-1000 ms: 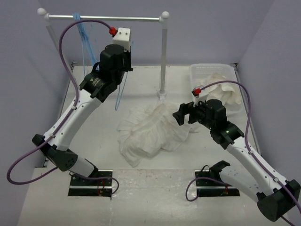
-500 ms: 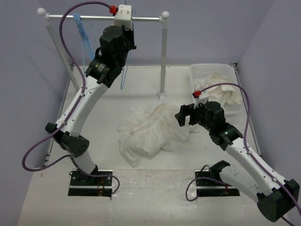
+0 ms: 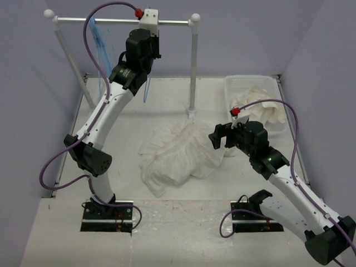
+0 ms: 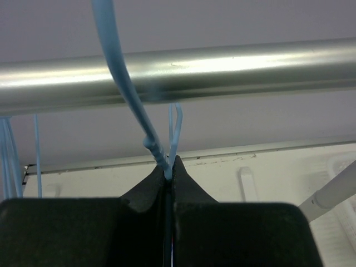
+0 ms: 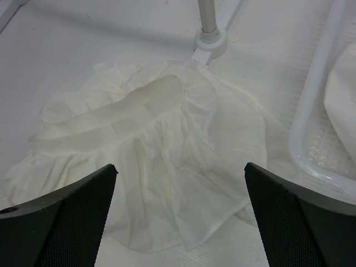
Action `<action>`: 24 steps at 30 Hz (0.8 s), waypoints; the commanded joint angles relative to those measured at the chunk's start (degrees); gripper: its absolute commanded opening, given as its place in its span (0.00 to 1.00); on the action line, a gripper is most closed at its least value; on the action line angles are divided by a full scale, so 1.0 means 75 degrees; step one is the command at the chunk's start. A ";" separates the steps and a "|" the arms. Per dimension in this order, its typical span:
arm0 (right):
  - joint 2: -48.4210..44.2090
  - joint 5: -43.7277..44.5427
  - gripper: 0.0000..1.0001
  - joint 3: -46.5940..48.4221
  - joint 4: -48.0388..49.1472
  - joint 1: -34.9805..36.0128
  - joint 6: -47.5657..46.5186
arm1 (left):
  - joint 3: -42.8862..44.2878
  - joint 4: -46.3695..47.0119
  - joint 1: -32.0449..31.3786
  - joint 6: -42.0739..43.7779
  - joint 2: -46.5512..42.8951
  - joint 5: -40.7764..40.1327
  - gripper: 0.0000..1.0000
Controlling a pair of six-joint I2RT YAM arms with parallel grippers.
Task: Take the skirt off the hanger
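The skirt [image 3: 178,153] lies in a crumpled heap on the table, off the hanger; the right wrist view shows its gathered waistband [image 5: 139,105]. My left gripper [image 3: 147,30] is raised to the rail [image 3: 111,21] and is shut on the light-blue wire hanger [image 4: 167,161] just under its hook. The hook [image 4: 122,78] crosses in front of the rail [image 4: 233,67]; I cannot tell whether it rests on it. The hanger's lower wire [image 3: 146,92] dangles below the wrist. My right gripper [image 3: 219,136] hovers open and empty over the skirt's right part [image 5: 181,167].
Several more blue hangers [image 3: 99,39] hang at the rail's left end. The rack's right post [image 3: 193,67] stands behind the skirt, its foot [image 5: 210,41] touching the fabric. A clear bin [image 3: 250,79] at the back right holds off-white cloth [image 3: 264,108].
My left arm has brought the hanger closer to the rail at nearly the same height. The right arm has barely moved, and the skirt lies as before.
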 commanded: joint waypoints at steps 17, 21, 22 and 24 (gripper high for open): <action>-0.0041 0.0408 0.99 0.0028 0.0061 0.0001 -0.0134 | -0.0372 -0.0062 0.1794 -0.0463 -0.0927 0.0560 0.00; -0.0076 0.0420 0.99 0.0040 0.0061 0.0001 -0.0146 | -0.0512 -0.0227 0.1854 -0.0416 -0.0879 0.1030 0.00; -0.0076 0.0408 0.99 0.0051 0.0061 0.0001 -0.0157 | -0.0687 -0.0192 0.1854 -0.0416 -0.0902 0.1088 0.00; -0.0076 0.0408 0.99 0.0086 0.0038 0.0001 -0.0181 | -0.0747 -0.0296 0.1854 -0.0463 -0.0961 0.1008 0.07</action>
